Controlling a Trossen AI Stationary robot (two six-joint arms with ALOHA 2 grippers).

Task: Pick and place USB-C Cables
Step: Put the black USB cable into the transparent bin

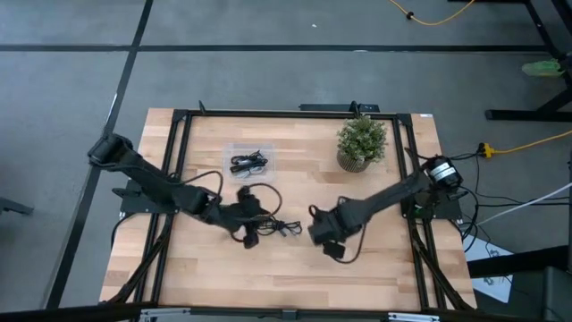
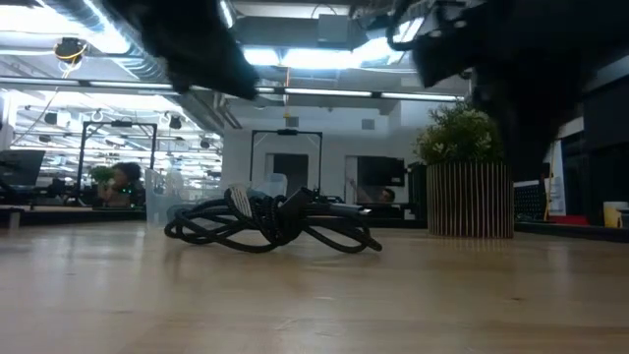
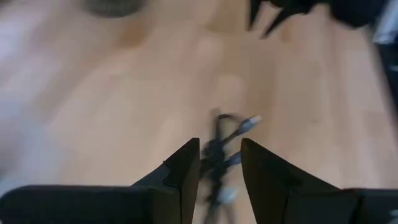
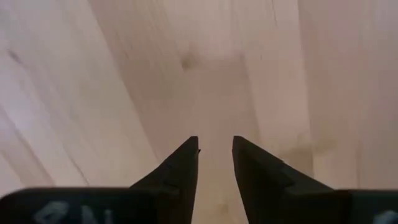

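Clearly the black USB-C cable (image 3: 219, 152) on the table below your left gripper's (image 3: 219, 163) narrowly parted fingers is light and floppy, so pinch its bundled middle; right gripper (image 4: 216, 144) hangs slightly open, empty.

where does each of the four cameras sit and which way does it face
High view: above, looking straight down on the table; both arms, potted plant, clear tray.
Low view: tabletop height, level across to the room; black cables, arms blurred overhead.
Left wrist view: on the left arm, down past the left gripper, open above a cable.
Right wrist view: right gripper, open over bare wood.
Shared: high and low views both show the plant.
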